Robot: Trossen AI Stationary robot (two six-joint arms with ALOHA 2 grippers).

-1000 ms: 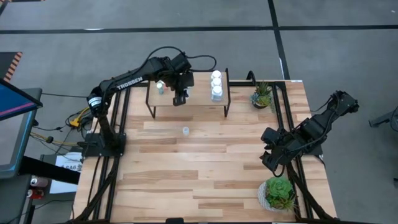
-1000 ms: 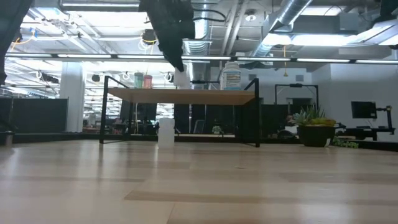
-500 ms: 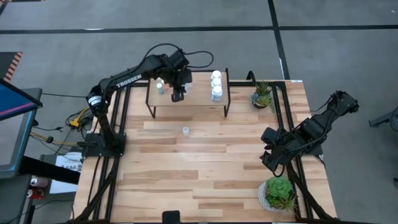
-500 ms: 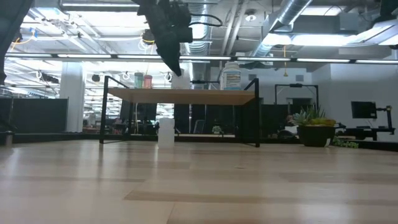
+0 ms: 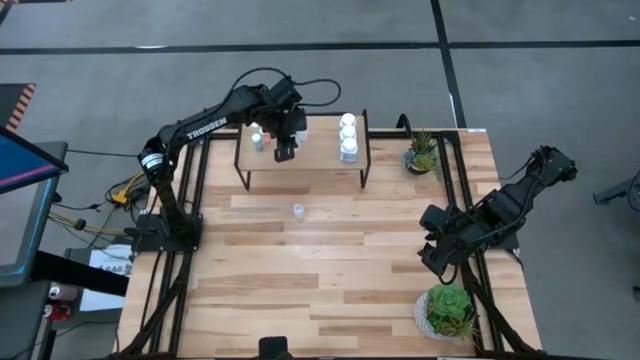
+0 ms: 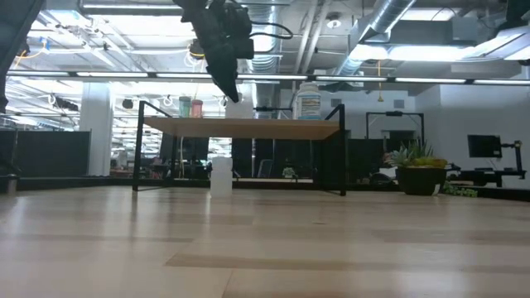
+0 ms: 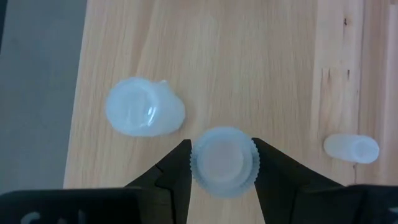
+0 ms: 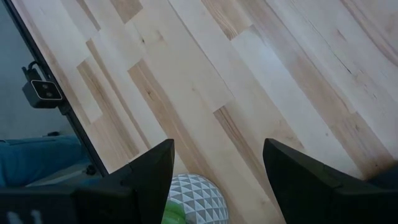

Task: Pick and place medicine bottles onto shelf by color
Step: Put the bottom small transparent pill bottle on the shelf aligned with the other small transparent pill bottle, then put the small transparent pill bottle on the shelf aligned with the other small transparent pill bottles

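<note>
One pale-blue bottle (image 7: 222,162) pinched in left tool (image 7: 221,163), above shelf (image 7: 261,68)

You can read one word: "TROSSEN", in white capitals along the forearm of the left arm (image 5: 205,125), seen from above at about 10 o'clock from the table's centre. In the low view the white bottle (image 6: 308,101) standing on the shelf (image 6: 240,127), at about 1 o'clock from the middle of that view, carries a blue-and-white label, but its print is too small for you to make out. No other writing is legible.
</note>
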